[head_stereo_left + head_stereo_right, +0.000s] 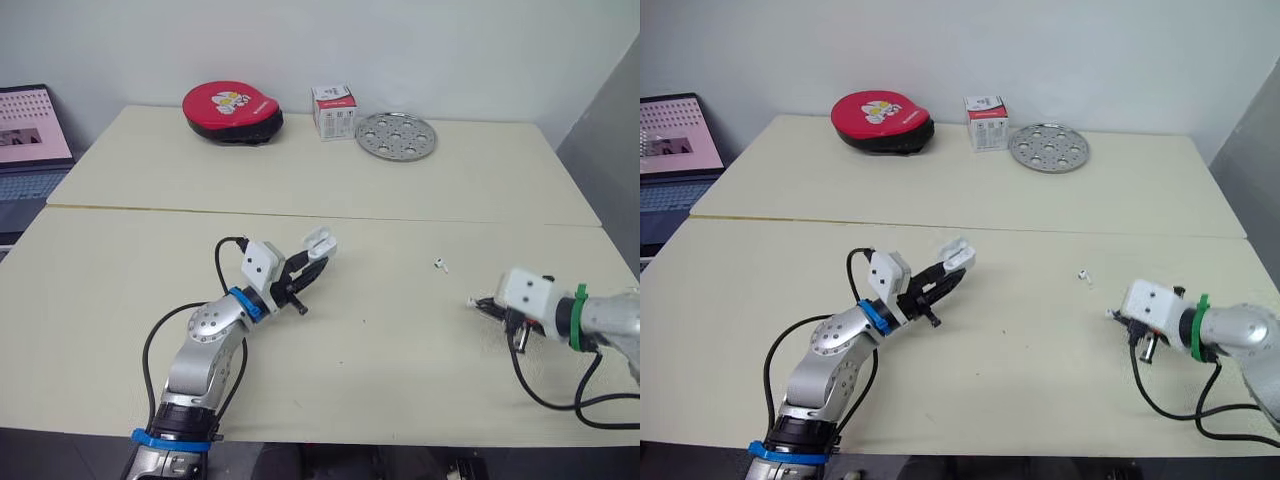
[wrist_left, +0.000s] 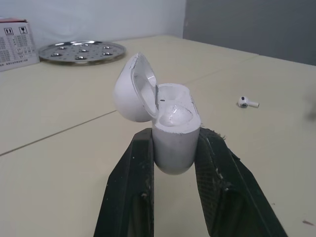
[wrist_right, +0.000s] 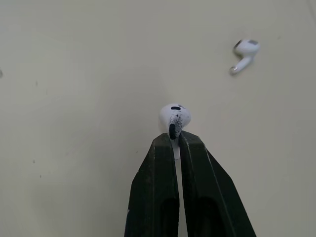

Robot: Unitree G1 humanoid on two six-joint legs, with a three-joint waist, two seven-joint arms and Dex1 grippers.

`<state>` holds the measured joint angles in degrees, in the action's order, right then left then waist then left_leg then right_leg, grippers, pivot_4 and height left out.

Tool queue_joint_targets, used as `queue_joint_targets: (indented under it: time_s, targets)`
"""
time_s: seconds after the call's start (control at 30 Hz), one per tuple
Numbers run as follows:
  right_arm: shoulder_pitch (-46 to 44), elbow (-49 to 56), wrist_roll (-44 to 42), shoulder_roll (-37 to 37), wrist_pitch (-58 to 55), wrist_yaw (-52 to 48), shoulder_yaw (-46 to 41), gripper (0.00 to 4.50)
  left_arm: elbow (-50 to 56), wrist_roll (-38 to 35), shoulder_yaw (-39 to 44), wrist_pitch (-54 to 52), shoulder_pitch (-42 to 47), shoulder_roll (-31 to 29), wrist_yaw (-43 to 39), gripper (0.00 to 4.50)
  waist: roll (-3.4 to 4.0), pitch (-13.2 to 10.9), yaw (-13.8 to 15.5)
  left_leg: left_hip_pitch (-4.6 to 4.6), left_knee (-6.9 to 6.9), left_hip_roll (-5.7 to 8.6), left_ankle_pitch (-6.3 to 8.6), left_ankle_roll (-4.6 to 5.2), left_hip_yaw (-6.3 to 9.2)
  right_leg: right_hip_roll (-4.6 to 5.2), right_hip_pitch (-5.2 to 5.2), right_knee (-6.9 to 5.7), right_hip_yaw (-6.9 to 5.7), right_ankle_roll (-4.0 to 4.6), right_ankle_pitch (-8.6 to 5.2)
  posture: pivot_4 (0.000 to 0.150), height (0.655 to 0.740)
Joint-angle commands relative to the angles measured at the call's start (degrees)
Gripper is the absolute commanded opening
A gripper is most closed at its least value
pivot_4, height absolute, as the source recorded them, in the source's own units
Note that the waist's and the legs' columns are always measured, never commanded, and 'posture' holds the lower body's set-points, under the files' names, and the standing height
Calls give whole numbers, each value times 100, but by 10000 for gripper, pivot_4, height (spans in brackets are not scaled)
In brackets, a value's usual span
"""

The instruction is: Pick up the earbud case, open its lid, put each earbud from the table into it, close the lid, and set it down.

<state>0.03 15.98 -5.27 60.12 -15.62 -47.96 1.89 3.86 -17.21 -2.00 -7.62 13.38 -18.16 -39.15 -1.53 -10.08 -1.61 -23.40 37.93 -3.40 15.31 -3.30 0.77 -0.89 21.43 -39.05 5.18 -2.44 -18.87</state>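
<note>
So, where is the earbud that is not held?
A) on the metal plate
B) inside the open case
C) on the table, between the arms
C: the loose earbud lies on the table, apart from the earbud case and the held earbud.

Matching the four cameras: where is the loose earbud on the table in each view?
Left eye view: loose earbud on the near table, right of the open earbud case.
Right eye view: loose earbud, same spot.
Left wrist view: loose earbud on the table past the earbud case.
Right wrist view: loose earbud beyond the held earbud.
Shared landmark: perforated metal plate, both eye views and left wrist view.
</note>
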Motion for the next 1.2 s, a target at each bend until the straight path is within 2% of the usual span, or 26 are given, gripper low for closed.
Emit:
queue_joint_targets:
  time_s: [0.03, 0.2, 0.4, 0.67, 0.87, 0.97, 1.1, 1.2]
  targets:
    - [262, 62, 285, -116, 491, 112, -52, 0, 292, -4, -32, 73, -4, 6, 12, 7804, 1, 0, 5, 0, 0, 1, 0, 0, 1, 2, -1, -1, 0, 0, 0, 1500, 7400]
    - [514, 156, 274, -167, 625, 0, -229, 0, 260, -5, -31, 67, 21, -14, -19, 7804, 1, 1, 7, 14, 4, -1, -1, -2, 3, 1, -18, -3, -4, -1, 1, 1500, 7400]
    - [687, 281, 155, -60, 666, -301, -398, 18006, 292, -17, -31, 39, 6, -25, -25, 7804, 1, 1, 10, 36, 2, 0, -1, -1, 2, 0, -36, -5, 3, -1, 1, 1500, 7400]
    - [632, 663, -911, 289, 166, -1319, -1156, 18470, 387, -32, 3, -24, -96, -71, -16, 7804, 2, 0, 4, 42, 3, 1, -1, -1, 2, 0, -38, -8, 12, -2, 2, 1500, 7400]
    - [-29, 590, -1301, 415, -236, -1847, -932, 18470, 401, -26, 4, -48, -105, -83, 11, 7804, 2, 0, 5, 50, 5, 0, -1, 0, 1, -1, -50, -8, 6, -3, 3, 1500, 7400]
    - [-410, 286, -1000, 486, -6, -2106, -553, 24404, 404, -20, 7, -48, -108, -85, 23, 7804, 2, 0, 6, 49, 5, 1, 0, 0, 2, 0, -51, -6, 7, -3, 3, 1500, 7400]
    - [-1157, -275, -437, 412, 376, -2314, 154, 38685, 438, -14, 7, -56, -137, -80, 43, 7804, 3, 0, -4, 50, 6, 0, -1, 0, 3, 1, -46, -7, 11, -3, 3, 1500, 7400]
    - [-1640, -750, -140, 332, 616, -2616, 623, 38881, 454, -10, -7, -64, -139, -72, 55, 7804, 3, 0, -3, 51, 6, -3, -1, 0, 2, 0, -44, -9, 10, -3, 4, 1500, 7400]
